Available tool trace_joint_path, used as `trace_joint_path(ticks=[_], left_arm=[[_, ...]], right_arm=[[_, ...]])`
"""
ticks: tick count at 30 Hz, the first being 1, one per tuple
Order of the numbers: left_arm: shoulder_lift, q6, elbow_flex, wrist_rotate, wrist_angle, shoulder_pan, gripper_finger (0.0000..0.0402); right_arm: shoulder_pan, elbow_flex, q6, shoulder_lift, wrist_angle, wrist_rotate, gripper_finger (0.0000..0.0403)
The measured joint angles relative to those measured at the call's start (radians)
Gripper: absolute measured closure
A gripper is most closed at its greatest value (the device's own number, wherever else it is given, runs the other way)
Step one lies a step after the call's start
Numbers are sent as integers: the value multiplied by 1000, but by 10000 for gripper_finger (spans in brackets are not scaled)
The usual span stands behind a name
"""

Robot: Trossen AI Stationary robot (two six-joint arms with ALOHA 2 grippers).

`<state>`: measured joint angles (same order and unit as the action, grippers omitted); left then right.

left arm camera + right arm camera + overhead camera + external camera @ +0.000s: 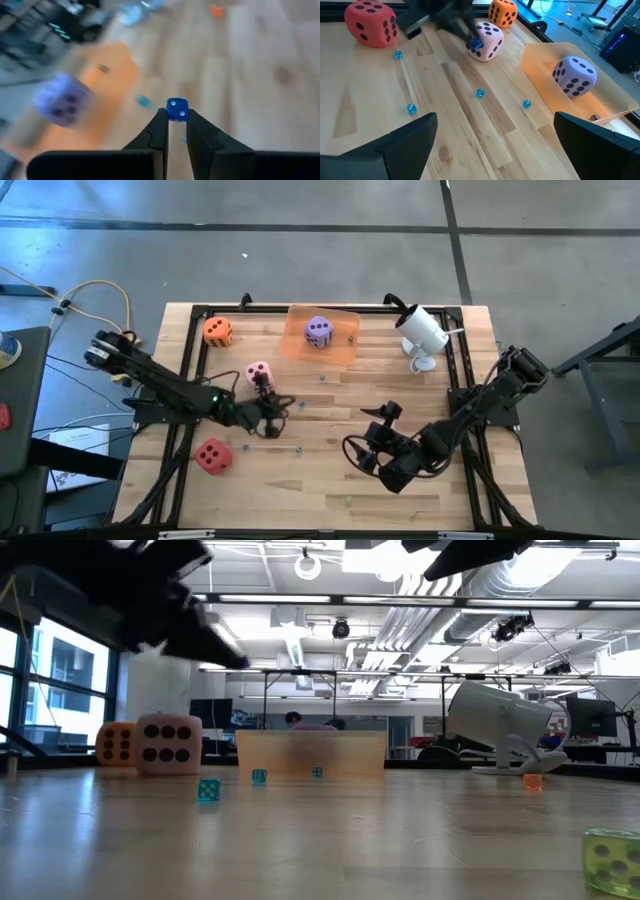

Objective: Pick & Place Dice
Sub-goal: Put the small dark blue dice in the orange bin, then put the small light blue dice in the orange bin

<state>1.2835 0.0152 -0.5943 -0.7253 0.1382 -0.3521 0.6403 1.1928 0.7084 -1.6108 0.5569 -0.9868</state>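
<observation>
Four foam dice show: the purple die sits in the translucent orange tray at the far edge, the orange die is far left, the pink die is left of centre and the red die is near left. My left gripper hovers just near of the pink die, shut on a small blue die. My right gripper is open over the near right part of the table, touching nothing. My left gripper pinches the small blue die between its two fingertips, which are on two opposite faces. Only the fingers' free ends are on it. The fingers slant downward and the die is lifted clear of the table, in front of the pink die.
Several small blue dice lie scattered on the wood between the arms. A small orange die and a small green die lie to the right. A white camera on a stand is at the far right, by the tray.
</observation>
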Motion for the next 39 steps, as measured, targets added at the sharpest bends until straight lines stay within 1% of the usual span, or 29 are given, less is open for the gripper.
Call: trace_joint_path(ticks=[3, 5, 7, 10, 11, 13, 15, 18, 20, 23, 25, 27, 33, 36, 39], left_arm=[[-3, 15, -47, -13, -4, 88, 368], [-3, 14, -72, 15, -6, 167, 368], [-3, 8, -88, 102, -24, 262, 368], [5, -58, -99, 245, -48, 416, 368], [8, -69, -99, 274, -57, 463, 368], [19, -73, -99, 296, -77, 546, 368], [28, -74, -99, 328, -92, 608, 368], [52, -85, -99, 454, -70, 681, 368], [78, -95, -99, 514, -44, 715, 368], [119, -78, -99, 503, 0, 732, 368], [147, -55, -99, 467, 30, 734, 355], [166, -39, -98, 432, 32, 734, 326], [175, -29, -98, 391, 41, 713, 221], [173, -29, -99, 320, 59, 697, 189], [173, -51, -99, 312, 59, 696, 175]], right_arm=[[0, 0, 2, 0, 0, 2, 10], [0, 0, 2, 0, 0, 3, 10], [0, 0, 2, 0, 0, 3, 10], [1, 0, 2, 0, 0, 4, 10], [1, 0, 2, 0, 0, 6, 10], [1, 0, 2, 0, 1, 7, 10], [1, 0, 1, 0, 3, 7, 10], [-2, 0, -3, 0, 3, 7, 10], [-7, 0, -4, 0, 2, 6, 10], [-14, 0, -5, 0, 1, 3, 10], [-15, 0, -4, 0, 0, 3, 10], [-16, 0, -3, 0, 0, 3, 10], [-15, 0, -4, 0, 4, 4, 10], [-15, 0, -5, 0, 6, 20, 10], [-15, 0, -5, 0, 7, 28, 10]])
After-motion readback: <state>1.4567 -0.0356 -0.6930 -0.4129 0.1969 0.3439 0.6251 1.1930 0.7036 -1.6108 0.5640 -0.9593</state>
